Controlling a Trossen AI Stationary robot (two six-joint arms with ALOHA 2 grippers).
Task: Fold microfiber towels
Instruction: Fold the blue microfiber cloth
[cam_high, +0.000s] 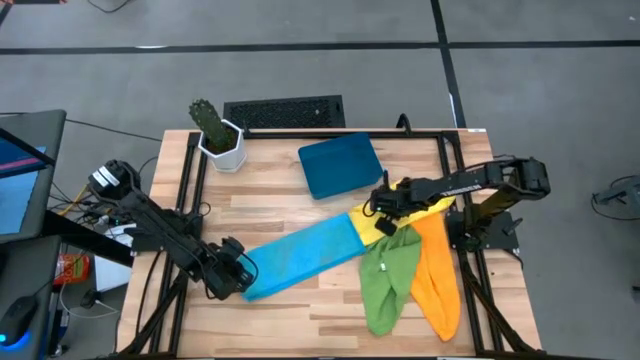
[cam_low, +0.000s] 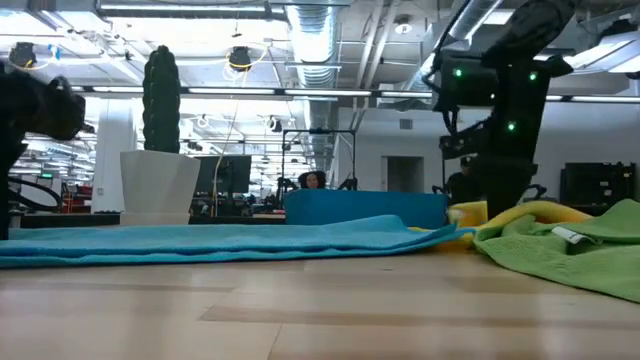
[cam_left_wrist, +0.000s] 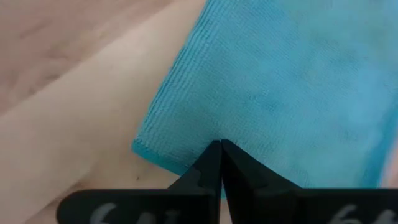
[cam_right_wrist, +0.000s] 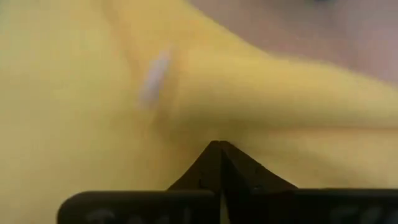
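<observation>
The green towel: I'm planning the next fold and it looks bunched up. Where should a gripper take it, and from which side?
Probably the green towel is best pinched at its free lower end near the table's front edge, coming straight down. That end lies bare on the table, while its upper end is tucked by the yellow towel, the orange towel and the right gripper.

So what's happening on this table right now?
Two robot arms are working on microfiber towels. The left gripper is shut on a corner of the spread light blue microfiber towel. The right gripper is shut and moving over the yellow microfiber towel, beside crumpled green and orange towels.
</observation>
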